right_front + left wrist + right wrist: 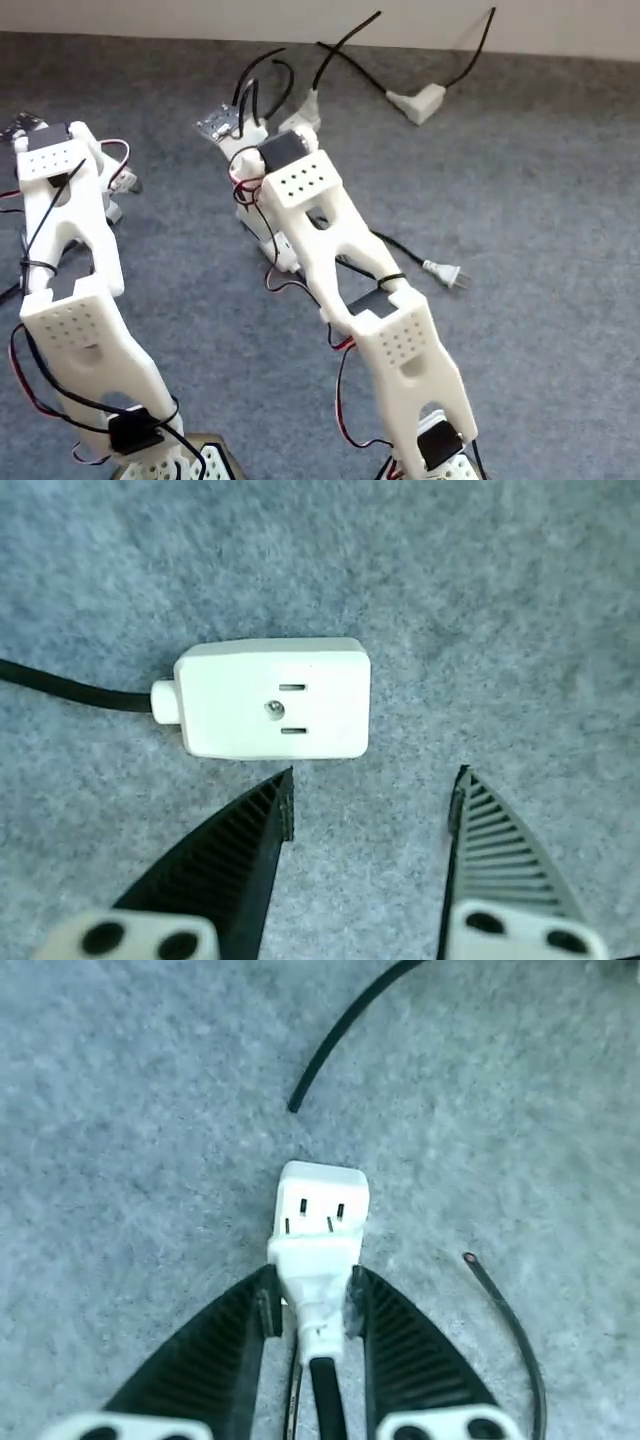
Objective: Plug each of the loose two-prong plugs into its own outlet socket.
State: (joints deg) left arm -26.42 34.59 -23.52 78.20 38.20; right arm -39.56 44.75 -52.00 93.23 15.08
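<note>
My left jaws stood released, the outlet socket [270,700] just ahead, its long axis crosswise to them. My right jaws were clenched on a white two-prong plug [320,1210] (slotted socket just beyond); the loose plug [445,272] lay nearer that arm, to its right.

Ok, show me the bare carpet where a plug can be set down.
Free: carpet between corner socket and loose plug; also the strip between both arms. Crowded: cables around the right fingers and their held plug.
</note>
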